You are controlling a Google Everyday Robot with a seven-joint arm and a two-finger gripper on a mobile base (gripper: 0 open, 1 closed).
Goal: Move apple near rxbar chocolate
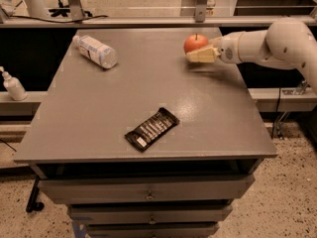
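The orange-red apple (196, 42) is at the far right of the grey table (99, 118). My gripper (199, 51) reaches in from the right and is shut on the apple, with one cream finger (201, 57) across its near side. The rxbar chocolate (151, 129), a black wrapper with white lettering, lies flat and diagonal near the table's front edge, well apart from the apple and to its near left.
A clear plastic bottle with a white label (96, 51) lies on its side at the far left of the table. A small pump bottle (13, 85) stands on a ledge to the left. Drawers (148, 195) sit below the tabletop.
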